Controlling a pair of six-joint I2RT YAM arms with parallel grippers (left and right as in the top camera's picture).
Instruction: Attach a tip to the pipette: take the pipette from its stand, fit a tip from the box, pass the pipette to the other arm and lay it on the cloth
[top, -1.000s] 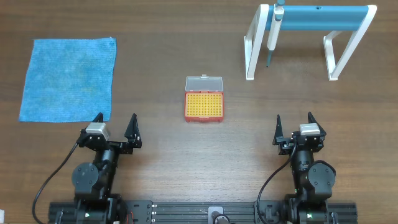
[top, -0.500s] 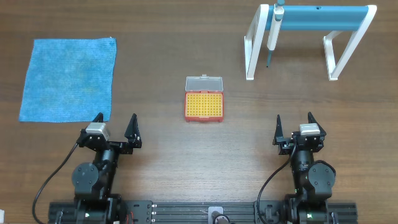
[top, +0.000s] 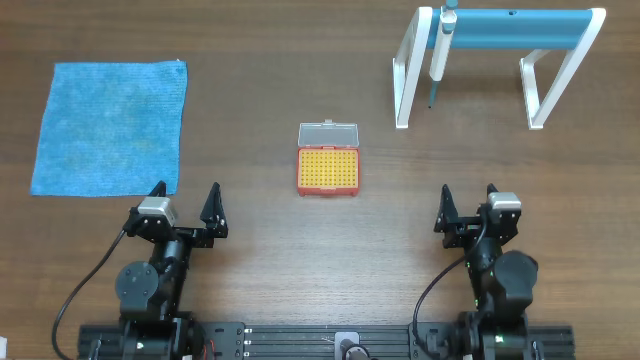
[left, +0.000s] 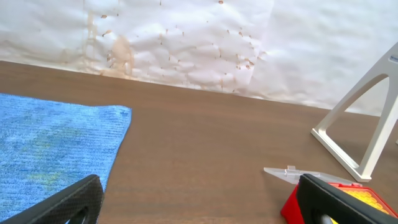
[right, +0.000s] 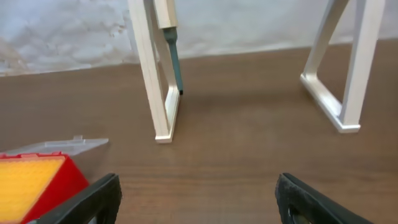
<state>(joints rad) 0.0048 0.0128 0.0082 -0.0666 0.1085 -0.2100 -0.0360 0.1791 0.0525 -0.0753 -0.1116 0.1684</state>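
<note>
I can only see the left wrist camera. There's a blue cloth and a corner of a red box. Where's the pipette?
Observer: The pipette hangs on the stand, at the end nearer the tip box, thin end down.
Operator: Is a hand grabbing it?
Observer: No. The right hand is open and empty, well short of the stand.
Operator: Is the red box shut?
Observer: No, the tip box is open and shows yellow inside.
</note>
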